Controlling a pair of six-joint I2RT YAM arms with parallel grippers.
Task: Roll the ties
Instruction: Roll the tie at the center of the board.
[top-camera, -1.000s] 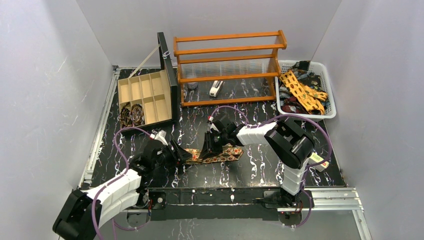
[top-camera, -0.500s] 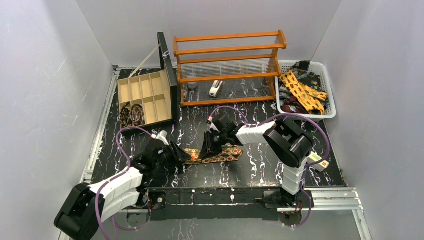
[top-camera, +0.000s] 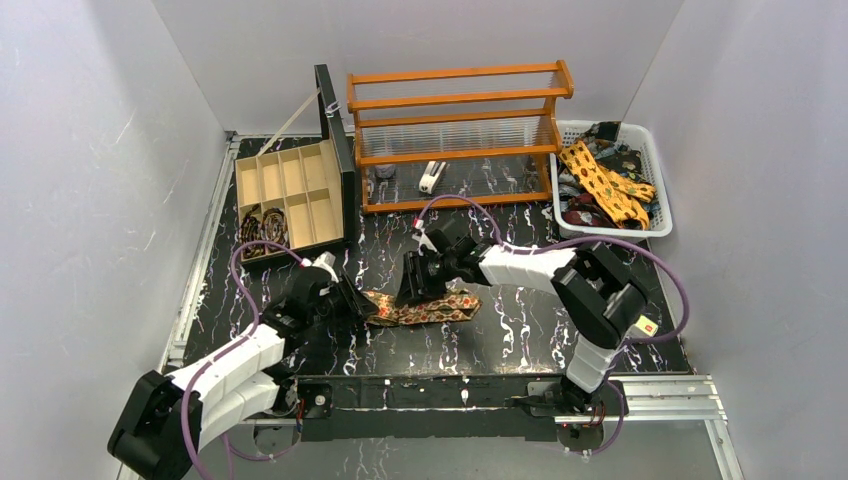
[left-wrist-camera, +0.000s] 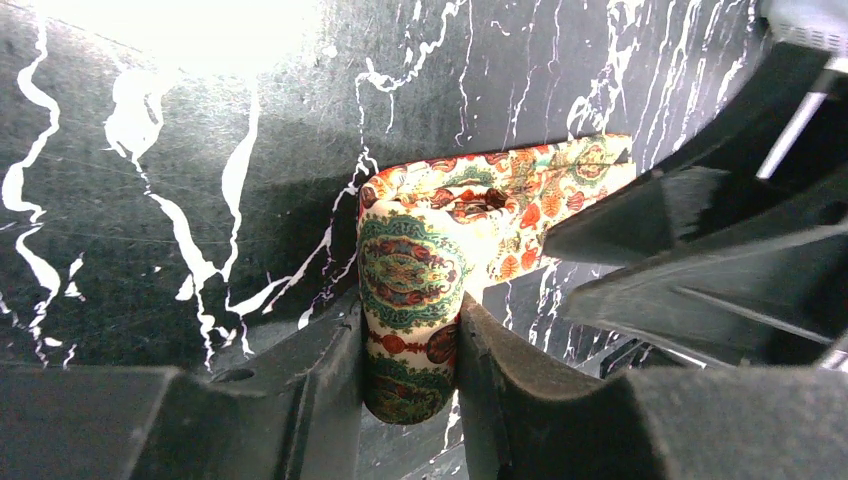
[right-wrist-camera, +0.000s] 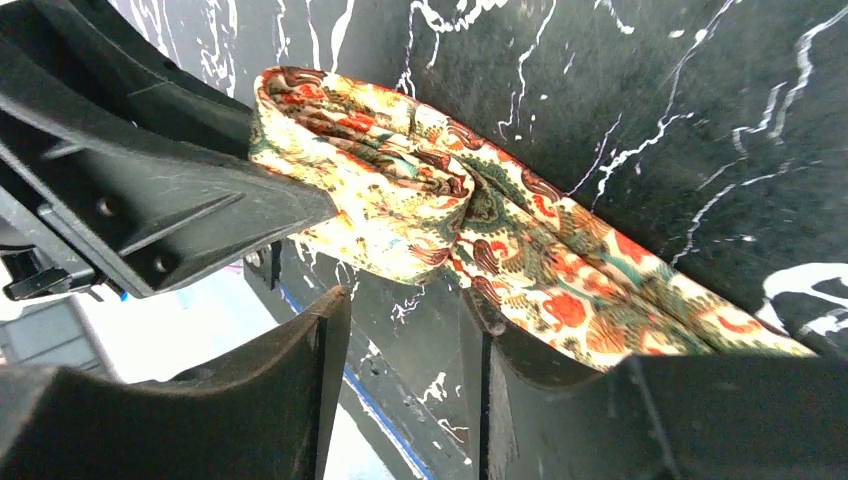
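A cream-gold tie with red and green motifs (top-camera: 432, 307) lies folded on the black marbled table between both arms. Its left end is doubled into a thick fold (left-wrist-camera: 408, 275), and my left gripper (left-wrist-camera: 408, 345) is shut on that fold, a finger pressed on each side. In the top view my left gripper (top-camera: 357, 304) sits at the tie's left tip. My right gripper (right-wrist-camera: 400, 335) stands open just off the tie (right-wrist-camera: 480, 235), with bare table between its fingers; its right finger (right-wrist-camera: 560, 400) touches the cloth's edge. From above, my right gripper (top-camera: 413, 291) hovers over the tie's middle.
An open wooden compartment box (top-camera: 300, 165) at the back left holds coiled ties (top-camera: 262, 229). An orange wooden rack (top-camera: 455, 130) stands at the back. A white basket (top-camera: 660, 215) at the back right holds several loose ties (top-camera: 603, 185). A small white-and-red box (top-camera: 643, 325) sits near the right arm.
My right gripper has opened and let go of the tie, and it has risen a little. My left gripper has closed on the tie's folded left end.
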